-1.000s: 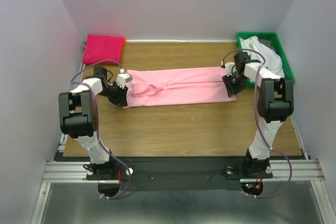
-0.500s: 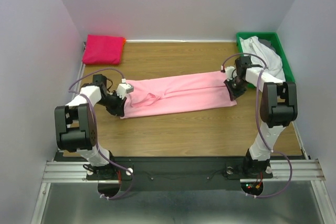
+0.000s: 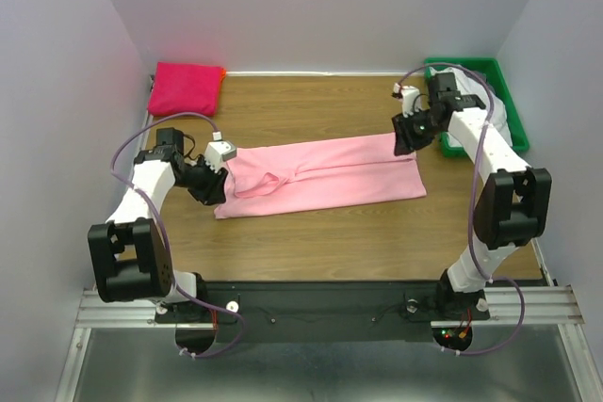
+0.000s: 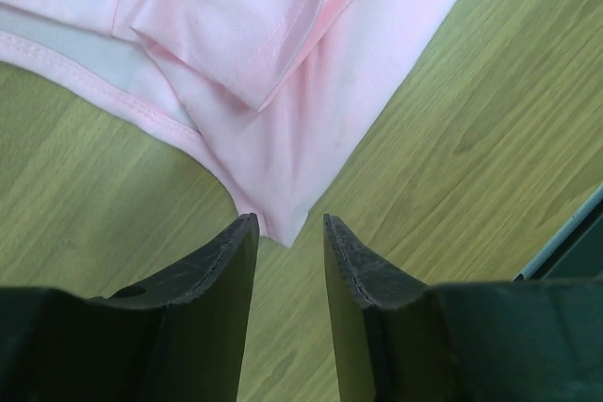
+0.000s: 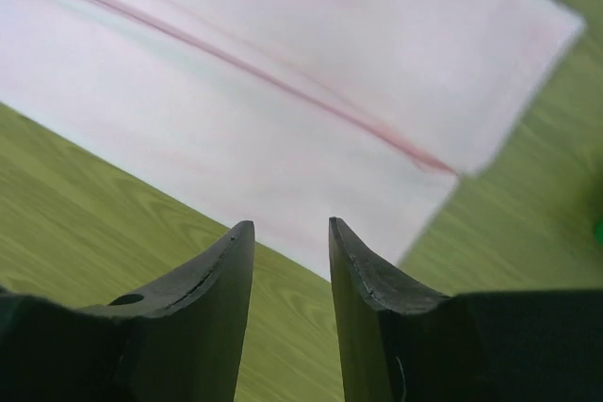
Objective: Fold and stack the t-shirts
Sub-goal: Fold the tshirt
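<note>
The light pink t-shirt [image 3: 320, 174] is lying as a long narrow band across the middle of the table [image 3: 311, 242], and the hot pink t-shirt [image 3: 186, 88] is resting folded in the far left corner. The step now, as I judge it, is the next fold, bringing one end over the other. For a clean result each gripper should be pinching all layers at a corner and lifting evenly, so the edges are meeting. The left gripper [image 4: 287, 228] is hanging low, just beside the left near corner, its jaws partly apart and empty. The right gripper [image 5: 287, 228] is hovering by the right end, also parted, holding nothing.
</note>
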